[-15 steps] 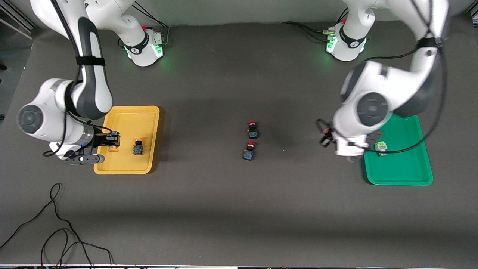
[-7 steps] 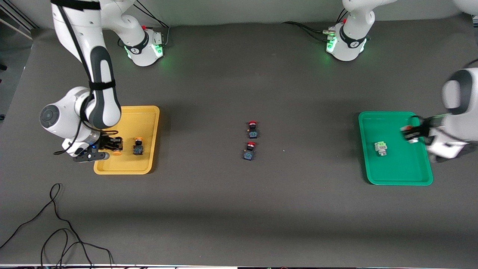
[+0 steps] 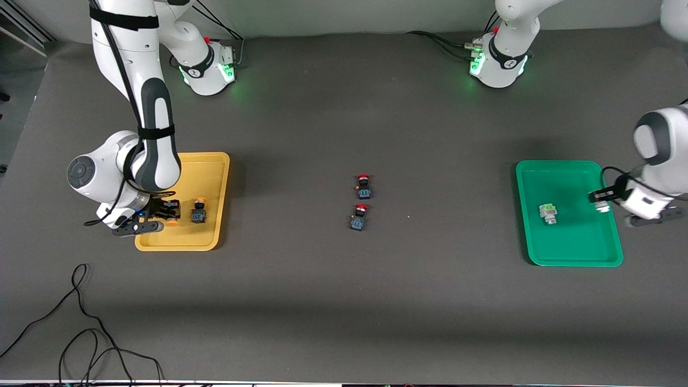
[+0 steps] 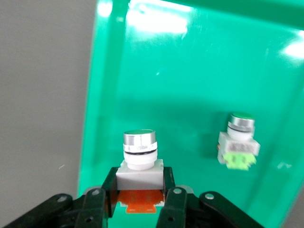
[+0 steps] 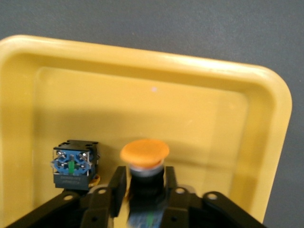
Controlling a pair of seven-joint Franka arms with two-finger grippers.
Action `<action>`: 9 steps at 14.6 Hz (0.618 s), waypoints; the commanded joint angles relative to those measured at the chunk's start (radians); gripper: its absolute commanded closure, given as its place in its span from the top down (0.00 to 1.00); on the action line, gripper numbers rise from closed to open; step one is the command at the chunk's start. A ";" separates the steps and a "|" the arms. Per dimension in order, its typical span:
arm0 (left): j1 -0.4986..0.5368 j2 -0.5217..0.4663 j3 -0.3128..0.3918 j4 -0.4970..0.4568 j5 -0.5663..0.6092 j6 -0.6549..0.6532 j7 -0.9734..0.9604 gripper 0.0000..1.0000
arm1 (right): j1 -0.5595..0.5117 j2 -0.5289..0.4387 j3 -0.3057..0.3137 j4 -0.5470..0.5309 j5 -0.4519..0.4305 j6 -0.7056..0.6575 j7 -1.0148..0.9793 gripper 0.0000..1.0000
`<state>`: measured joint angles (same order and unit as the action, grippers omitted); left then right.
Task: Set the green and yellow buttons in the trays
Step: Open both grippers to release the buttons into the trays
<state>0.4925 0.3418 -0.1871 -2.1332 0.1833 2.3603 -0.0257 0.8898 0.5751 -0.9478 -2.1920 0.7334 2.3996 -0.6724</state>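
Note:
The mustard yellow tray (image 3: 207, 177) lies at the right arm's end of the table, the green tray (image 3: 564, 247) at the left arm's end. My right gripper (image 3: 169, 214) is shut on a yellow-capped button (image 3: 172, 221) just above the yellow tray's floor (image 5: 190, 104); the grip shows in the right wrist view (image 5: 144, 183). A second yellow button (image 3: 199, 213) lies beside it in that tray. My left gripper (image 3: 601, 200) is shut on a white button with an orange-red base (image 4: 139, 159) over the green tray (image 4: 190, 71). A pale green marked button (image 3: 547, 213) lies in the green tray.
Two black switches with red caps (image 3: 364, 185) (image 3: 359, 216) stand on the dark mat mid-table, one nearer the front camera than the other. A black cable (image 3: 80, 322) loops over the mat near the front edge at the right arm's end.
My left arm swung with its white button from the green tray's inner edge across to its outer side. My right gripper shifted slightly with its yellow button within the yellow tray.

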 commanded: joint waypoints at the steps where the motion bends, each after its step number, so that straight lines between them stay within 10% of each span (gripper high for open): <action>1: 0.018 0.045 -0.011 -0.024 0.043 0.068 0.015 0.03 | 0.018 -0.038 -0.011 0.006 0.032 0.001 -0.015 0.99; 3: 0.020 0.071 -0.011 -0.019 0.082 0.073 0.013 0.10 | 0.032 -0.070 -0.022 0.015 0.024 -0.029 -0.013 0.99; 7: 0.014 0.066 -0.014 0.028 0.128 -0.004 0.024 0.98 | 0.156 -0.092 -0.220 0.141 -0.093 -0.251 0.130 1.00; 9: 0.008 0.053 -0.021 0.117 0.128 -0.161 0.044 1.00 | 0.213 -0.092 -0.305 0.257 -0.156 -0.443 0.239 1.00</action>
<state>0.5018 0.4191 -0.1972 -2.0988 0.2999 2.3402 -0.0125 1.0429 0.5011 -1.1765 -2.0345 0.6381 2.1093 -0.5486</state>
